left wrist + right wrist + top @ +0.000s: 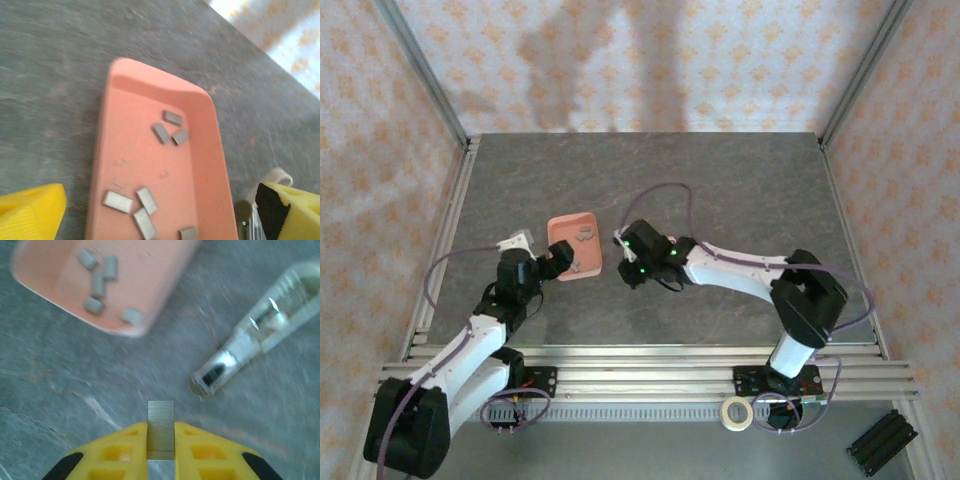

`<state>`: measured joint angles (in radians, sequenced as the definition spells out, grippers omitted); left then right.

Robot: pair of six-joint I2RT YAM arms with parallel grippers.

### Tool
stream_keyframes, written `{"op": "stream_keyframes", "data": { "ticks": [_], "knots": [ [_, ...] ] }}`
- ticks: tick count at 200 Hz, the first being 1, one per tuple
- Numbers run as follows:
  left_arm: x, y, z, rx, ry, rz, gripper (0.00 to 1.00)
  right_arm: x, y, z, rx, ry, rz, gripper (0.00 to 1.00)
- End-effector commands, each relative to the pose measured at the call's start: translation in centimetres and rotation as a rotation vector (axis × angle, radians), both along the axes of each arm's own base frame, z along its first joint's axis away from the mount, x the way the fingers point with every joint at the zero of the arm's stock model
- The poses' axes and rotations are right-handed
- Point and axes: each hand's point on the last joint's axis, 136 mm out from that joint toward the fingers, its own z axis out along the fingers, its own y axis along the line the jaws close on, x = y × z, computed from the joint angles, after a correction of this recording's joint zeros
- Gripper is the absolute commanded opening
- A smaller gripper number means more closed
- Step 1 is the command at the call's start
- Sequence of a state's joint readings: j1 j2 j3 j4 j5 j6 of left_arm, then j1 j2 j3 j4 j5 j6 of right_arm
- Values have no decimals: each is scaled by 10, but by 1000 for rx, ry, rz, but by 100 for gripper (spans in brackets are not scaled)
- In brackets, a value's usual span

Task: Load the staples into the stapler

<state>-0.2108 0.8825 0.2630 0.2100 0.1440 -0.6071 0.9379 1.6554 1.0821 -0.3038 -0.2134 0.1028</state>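
Observation:
My right gripper (161,429) is shut on a ribbed grey strip of staples (161,415) that sticks out past its yellow fingertips, just above the grey table. Ahead and to the right of it lies the stapler (250,342), slim, pale and see-through, with a silvery channel and its dark open end turned toward the strip. Several more staples (140,205) lie loose in the salmon-pink tray (200,105). My left gripper (162,217) hangs open over the tray's near end, holding nothing. The stapler's end (245,212) shows beside its right finger (295,210). From above, both grippers (563,262) (620,244) flank the tray (560,225).
The tray (165,290) sits just left of the stapler, its rim a short way from the held strip. Metal frame rails (445,250) border the table's sides. A tape roll (737,412) and a black block (880,442) lie in front of the arm bases.

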Motion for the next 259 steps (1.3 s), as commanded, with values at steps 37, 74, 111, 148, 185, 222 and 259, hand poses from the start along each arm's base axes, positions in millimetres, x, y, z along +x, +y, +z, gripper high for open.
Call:
{"op": "stream_keyframes", "data": {
  "ticks": [37, 74, 111, 148, 185, 222, 259],
  "knots": [
    [23, -43, 18, 92, -77, -137, 98, -21, -57, -17, -2, 23, -340, 17],
    [29, -57, 9, 97, -55, -162, 98, -36, -79, -32, -42, 69, -410, 17],
    [32, -59, 8, 106, -52, -157, 98, -43, -91, -48, -118, 109, -435, 17],
    [32, -56, 7, 126, -47, -147, 98, -49, -92, -61, -132, 146, -447, 17],
    [32, -54, 6, 135, -41, -137, 98, -52, -96, -70, -191, 167, -450, 17],
    [33, -53, 5, 141, -41, -135, 99, -53, -97, -78, -249, 180, -444, 17],
    [33, -52, 5, 147, -41, -133, 99, -54, -94, -74, -287, 188, -422, 25]
  ]
}}
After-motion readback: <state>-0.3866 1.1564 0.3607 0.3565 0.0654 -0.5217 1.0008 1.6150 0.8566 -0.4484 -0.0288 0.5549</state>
